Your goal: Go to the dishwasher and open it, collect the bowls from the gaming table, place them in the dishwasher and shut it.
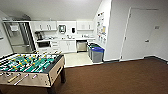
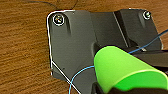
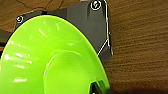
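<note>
Dishwasher (image 1: 81,46): steel-fronted unit, built into the white lower cabinets at far wall of kitchenette, door shut, just left of the bins.
Bins (image 1: 97,54): dark w/ blue lids, standing at tile edge beside the white wall.
Foosball table (image 1: 30,67): green field, rods w/ handles, light wood sides; near left in head view, on brown carpet (image 1: 120,77).
Kitchenette: white upper and lower cabinets, countertop w/ small appliances; pale tile floor in front.
Fridge (image 1: 18,37): tall steel unit, far left of the cabinets.
Door (image 1: 138,33): white, closed, in right-hand wall.
Left-wrist bowl (image 2: 125,68): bright green, seen from outside, tilted, close to cam; lower edge meets a dark part at the frame edge. Brown carpet beneath.
Left gripper: fingers not made out; open/closed state can't tell.
Cable (image 2: 80,75): thin blue wire looping across dark wrist plate.
Right-wrist bowl (image 3: 50,62): bright green, inside face toward cam, glossy highlights; dark part overlaps rim at the frame edge.
Right gripper: fingers not made out; state can't tell.
</note>
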